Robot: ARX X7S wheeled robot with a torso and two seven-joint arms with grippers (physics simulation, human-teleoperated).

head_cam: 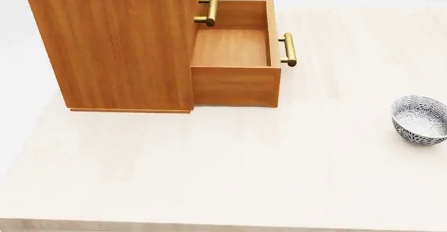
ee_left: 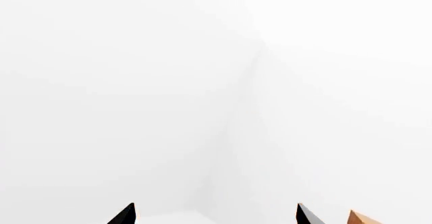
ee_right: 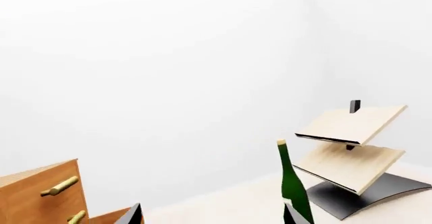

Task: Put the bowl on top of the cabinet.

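A tall orange-brown wooden drawer cabinet with brass bar handles stands at the far left of a pale wood-grain surface, its lowest drawer pulled out and showing nothing inside; the white room's walls meet in a bare corner. A pale slanted-board rack on a dark base and a green glass bottle show only to the right wrist camera. The small white bowl with dense grey floral pattern sits upright near the head view's right edge, well apart from the cabinet. Neither arm reaches the head view; the left pincer and right pincer show only dark tips set wide apart, gripping nothing. The likely hazards: a thin-rim grasp slipping on the long carry, a nudge sending the bowl off the near edge, or the open drawer catching the arm
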